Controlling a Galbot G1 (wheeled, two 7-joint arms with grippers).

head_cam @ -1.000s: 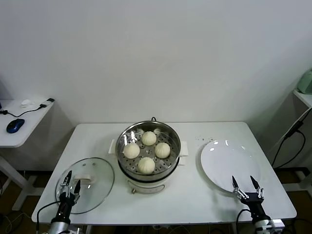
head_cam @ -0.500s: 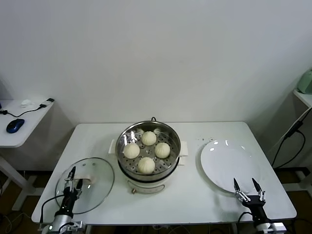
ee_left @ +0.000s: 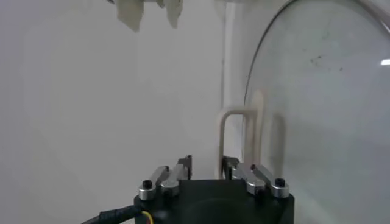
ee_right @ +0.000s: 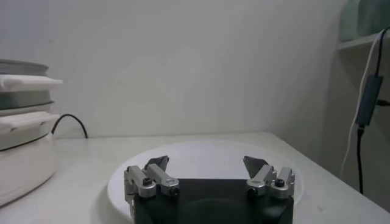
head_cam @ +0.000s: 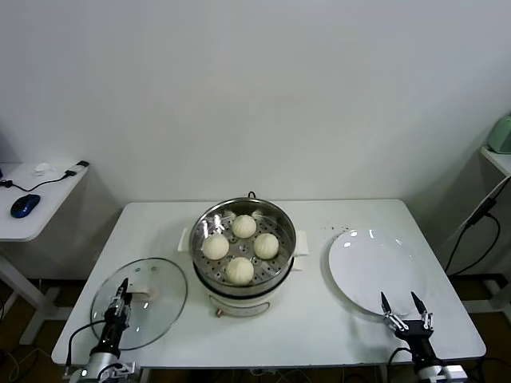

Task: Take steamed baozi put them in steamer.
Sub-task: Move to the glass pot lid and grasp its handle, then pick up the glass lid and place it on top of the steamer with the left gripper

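Note:
The steamer (head_cam: 243, 281) stands in the middle of the white table. Four cream-white baozi lie on its perforated tray: one at the back (head_cam: 244, 227), one left (head_cam: 215, 246), one right (head_cam: 266, 245), one in front (head_cam: 239, 270). My left gripper (head_cam: 122, 297) is low at the table's front left edge, at the white handle of the glass lid (head_cam: 160, 307), its jaws about half closed around it (ee_left: 206, 165). My right gripper (head_cam: 403, 307) is open and empty at the front right, at the near edge of the white plate (head_cam: 375, 267), also in its wrist view (ee_right: 206, 163).
The glass lid lies flat with its white handle (ee_left: 242, 131) between the left gripper's fingers. The plate (ee_right: 201, 152) holds nothing. The steamer's side (ee_right: 24, 146) shows far off in the right wrist view. A side table with a blue mouse (head_cam: 25, 205) stands at the left.
My left gripper's jaws have closed from wide apart to about half open, and it has sunk slightly. My right gripper has barely moved and stays open. The baozi have not moved.

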